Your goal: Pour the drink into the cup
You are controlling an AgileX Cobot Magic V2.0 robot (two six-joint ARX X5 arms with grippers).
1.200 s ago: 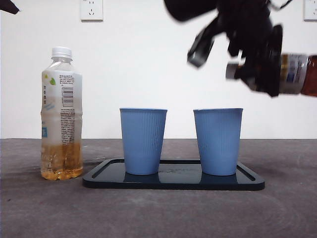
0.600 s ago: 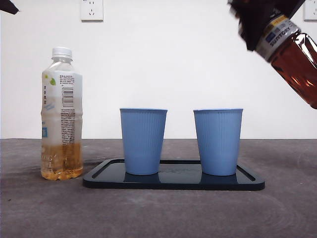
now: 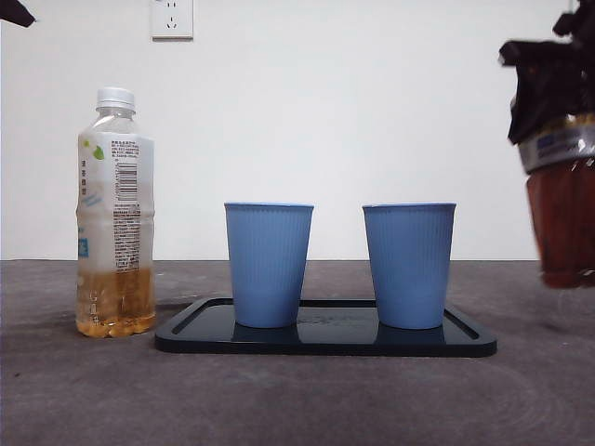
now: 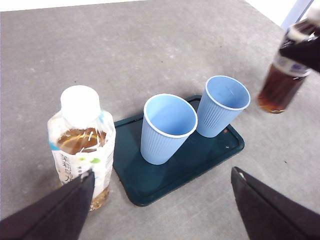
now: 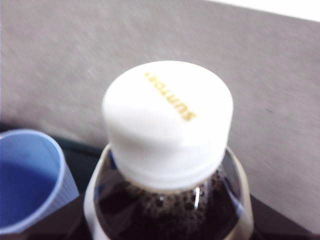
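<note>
We are seeing the right gripper (image 3: 556,88) clamping the brown bottle (image 3: 561,218) upright, above table, beside tray (image 3: 325,342); its wrist view shows the white cap (image 5: 167,122). Left gripper (image 4: 160,210): jaws spread, holding nothing.

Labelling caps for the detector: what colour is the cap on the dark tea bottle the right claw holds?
White, with small gold lettering on top of the cap. The right wrist view shows it best.

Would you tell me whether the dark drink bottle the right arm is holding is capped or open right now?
Capped: the right wrist view shows a white cap seated on the dark bottle, which hangs upright.
</note>
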